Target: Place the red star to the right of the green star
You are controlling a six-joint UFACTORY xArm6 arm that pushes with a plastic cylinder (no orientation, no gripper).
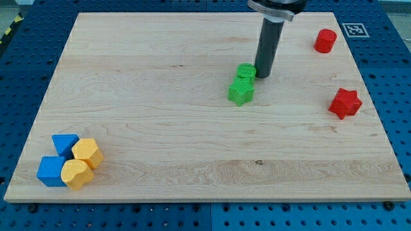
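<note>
My tip [262, 76], the lower end of the dark rod tool, sits on the pale wooden tabletop [160, 77], just right of the round green block [245, 71], touching or nearly so; can't tell which. Tool is a plain rod, no jaws, gripping nothing. Green star block [241, 92] lies just near-left of the round green one, touching it. Red star block [345, 102] is well apart, near the right edge. Red cylinder block [325, 40] is far right. Near-left corner cluster: blue block [65, 144], blue cube [51, 171], two yellow blocks [87, 153] [76, 174], packed together.
</note>
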